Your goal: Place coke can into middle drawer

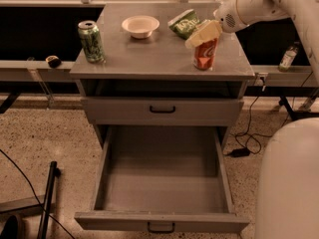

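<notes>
The coke can (205, 55), red with white script, stands upright on the right part of the grey cabinet top (149, 59). My gripper (203, 34) is right over the can, covering its top, with the white arm reaching in from the upper right. The middle drawer (162, 222) is pulled fully out below; its deep grey tray holds nothing, and its flat front with a small black handle faces me.
On the cabinet top are a green soda can (91, 41) at the left, a white bowl (140, 25) at the back and a green chip bag (183, 23). The upper drawer front (162, 111) is closed. My white base (289, 183) fills the lower right. A cable (244, 146) lies on the floor.
</notes>
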